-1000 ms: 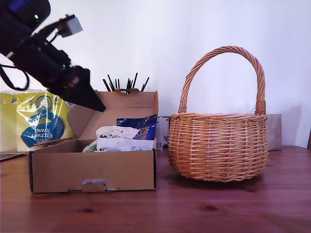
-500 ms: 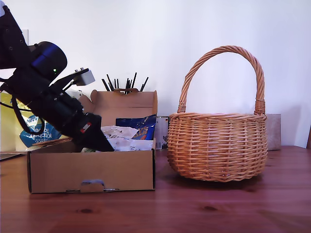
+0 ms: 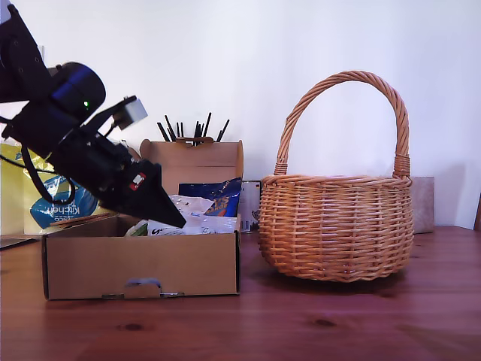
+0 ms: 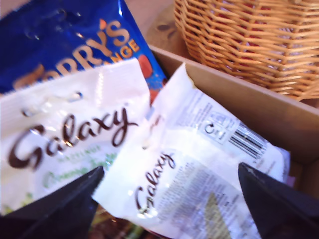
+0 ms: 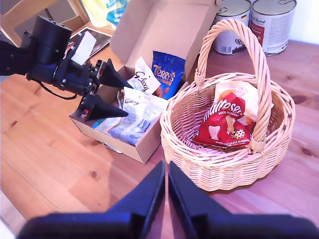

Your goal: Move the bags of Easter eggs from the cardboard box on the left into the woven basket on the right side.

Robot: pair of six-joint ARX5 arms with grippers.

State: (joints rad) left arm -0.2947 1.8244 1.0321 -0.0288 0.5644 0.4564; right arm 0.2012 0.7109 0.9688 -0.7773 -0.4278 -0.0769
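Two cream Galaxy pouches [image 4: 189, 169], crinkly, glossy; my first hand [image 4: 164, 199] spread; my second hand [image 5: 167, 191] pressed together.

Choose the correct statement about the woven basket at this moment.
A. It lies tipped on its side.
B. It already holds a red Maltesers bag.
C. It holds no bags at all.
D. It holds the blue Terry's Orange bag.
B: the second wrist view looks down into the upright woven basket and shows a red Maltesers bag inside, while the blue Terry's Orange bag stands in the cardboard box.
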